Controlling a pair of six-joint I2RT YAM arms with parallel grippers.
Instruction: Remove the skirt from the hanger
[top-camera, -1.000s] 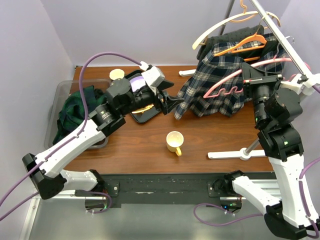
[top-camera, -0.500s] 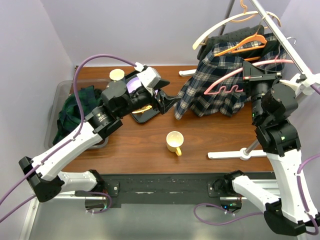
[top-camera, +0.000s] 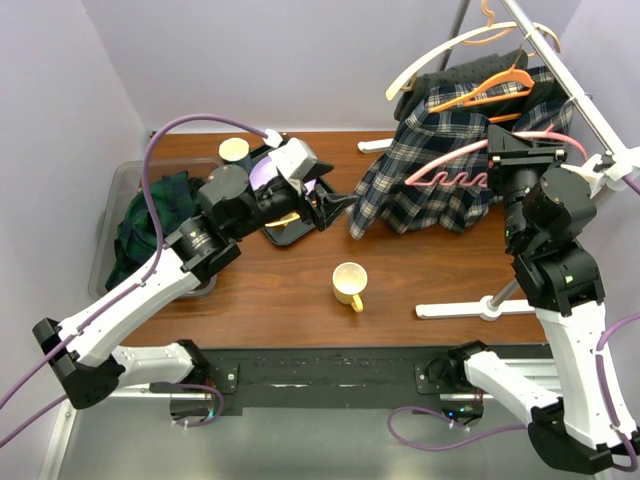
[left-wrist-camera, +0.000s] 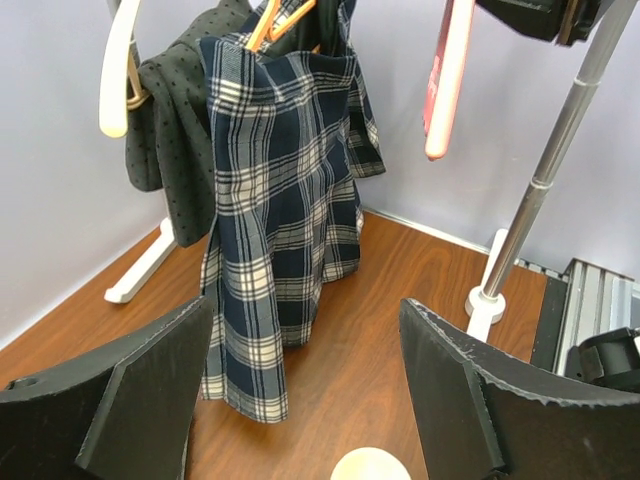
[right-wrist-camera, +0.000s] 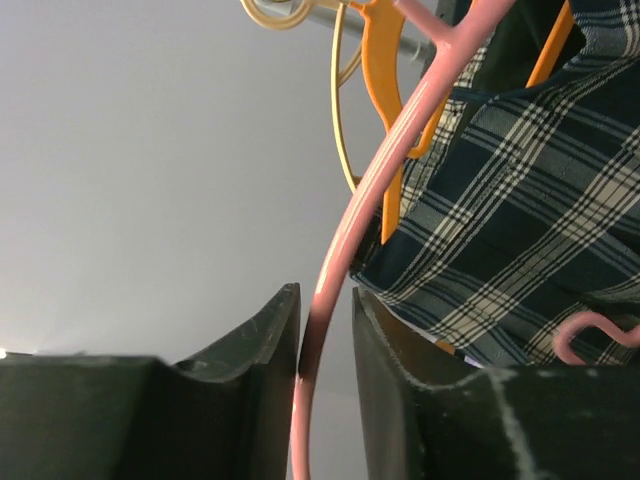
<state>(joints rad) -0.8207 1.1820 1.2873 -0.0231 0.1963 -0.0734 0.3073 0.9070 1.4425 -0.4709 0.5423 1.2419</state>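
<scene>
The navy plaid skirt (top-camera: 425, 170) hangs from an orange hanger (top-camera: 495, 85) on the rack rail and drapes down to the table. It also shows in the left wrist view (left-wrist-camera: 285, 190) and the right wrist view (right-wrist-camera: 520, 200). My right gripper (top-camera: 503, 150) is opening on a bare pink hanger (top-camera: 450, 172), whose thin bar sits between the fingers (right-wrist-camera: 325, 300) in front of the skirt. My left gripper (top-camera: 335, 205) is open and empty, just left of the skirt's lower corner, and faces the skirt (left-wrist-camera: 305, 320).
A white hanger (top-camera: 440, 50) carries a dark dotted garment (left-wrist-camera: 175, 130). The rack pole (left-wrist-camera: 550, 170) and its white feet (top-camera: 470, 310) stand on the right. A yellow mug (top-camera: 350, 283), a dish (top-camera: 285, 228), a cup (top-camera: 234, 150) and a bin of green cloth (top-camera: 150, 225) are about.
My left gripper has drawn back slightly to the left. My right gripper has started to open on the pink hanger.
</scene>
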